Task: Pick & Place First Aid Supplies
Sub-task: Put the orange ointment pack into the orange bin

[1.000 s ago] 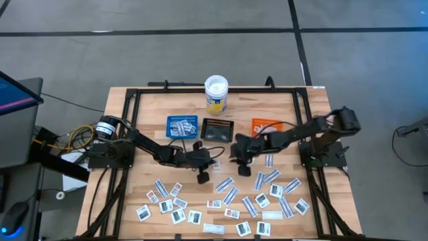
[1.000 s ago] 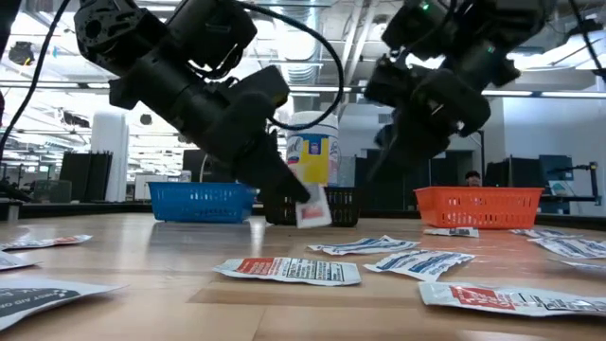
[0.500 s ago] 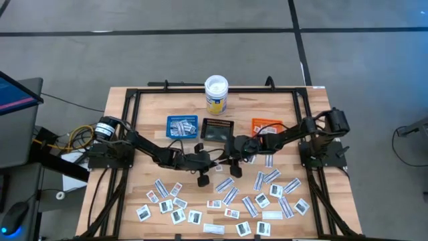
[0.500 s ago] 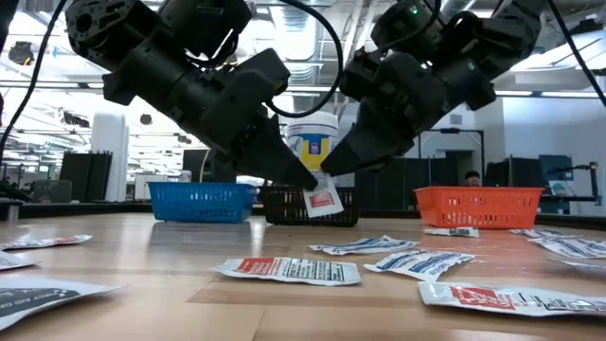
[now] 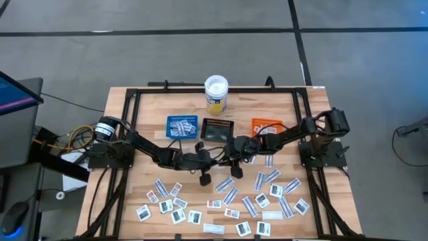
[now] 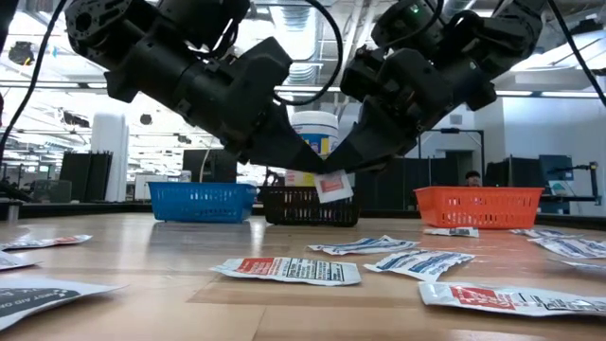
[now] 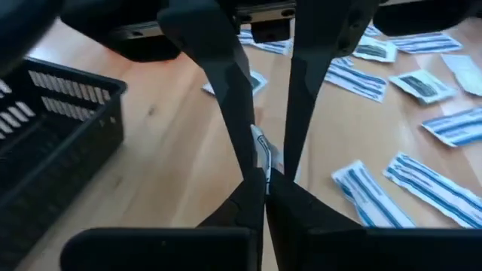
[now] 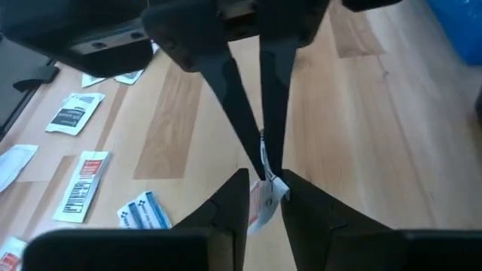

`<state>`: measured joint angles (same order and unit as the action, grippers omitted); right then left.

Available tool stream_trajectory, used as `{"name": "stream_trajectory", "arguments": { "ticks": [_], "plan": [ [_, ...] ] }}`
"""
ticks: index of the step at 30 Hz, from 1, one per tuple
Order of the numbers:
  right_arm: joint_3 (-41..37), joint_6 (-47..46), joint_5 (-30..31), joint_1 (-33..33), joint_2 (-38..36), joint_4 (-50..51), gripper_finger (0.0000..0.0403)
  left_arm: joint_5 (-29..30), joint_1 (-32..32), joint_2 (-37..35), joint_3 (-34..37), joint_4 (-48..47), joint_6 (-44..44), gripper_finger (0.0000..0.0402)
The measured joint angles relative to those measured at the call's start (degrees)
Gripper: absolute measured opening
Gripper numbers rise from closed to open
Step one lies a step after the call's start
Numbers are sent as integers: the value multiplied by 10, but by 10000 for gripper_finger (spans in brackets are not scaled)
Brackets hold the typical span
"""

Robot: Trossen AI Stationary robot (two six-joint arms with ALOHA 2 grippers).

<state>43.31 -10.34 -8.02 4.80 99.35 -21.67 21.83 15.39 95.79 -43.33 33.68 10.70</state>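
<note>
A small squarish white packet with red marks (image 6: 331, 186) hangs in the air over the middle of the table, in front of the black tray (image 6: 312, 205). My left gripper (image 5: 217, 158) comes from the table's left and is shut on it. My right gripper (image 5: 231, 158) comes from the right and meets it tip to tip. Its fingers (image 8: 235, 197) are open and stand on either side of the packet (image 8: 266, 194). I cannot tell whether they touch it. Many more packets (image 5: 231, 197) lie flat on the table's near half. My left gripper pinches the packet's upper edge (image 7: 261, 147) between its two fingertips. The fingers slant down from the table's left. The packet hangs tilted below the tips, clear of the table.
The blue tray (image 5: 182, 126), black tray (image 5: 217, 129) and orange tray (image 5: 266, 126) stand in a row beyond the grippers. The blue and orange ones hold packets. The white-lidded yellow-labelled tub (image 5: 216, 94) stands at the far edge. Bare wood lies below the grippers.
My right gripper has gone toward the table's left and come up to my left gripper's tips, its fingers now around the packet. My left gripper has carried the packet a little up and toward the right; the packet now hangs more tilted.
</note>
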Motion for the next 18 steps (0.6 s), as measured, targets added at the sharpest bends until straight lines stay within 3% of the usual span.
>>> {"name": "stream_trajectory", "arguments": {
  "ticks": [8,15,18],
  "plan": [
    [0,3,6,0,0,3,9,13,0,0,0,2,0,11],
    [1,4,5,-3,-5,23,3,15,0,0,0,2,0,18],
    [5,4,4,-12,-29,82,3,18,-1,-1,0,6,0,17]
  ]
}}
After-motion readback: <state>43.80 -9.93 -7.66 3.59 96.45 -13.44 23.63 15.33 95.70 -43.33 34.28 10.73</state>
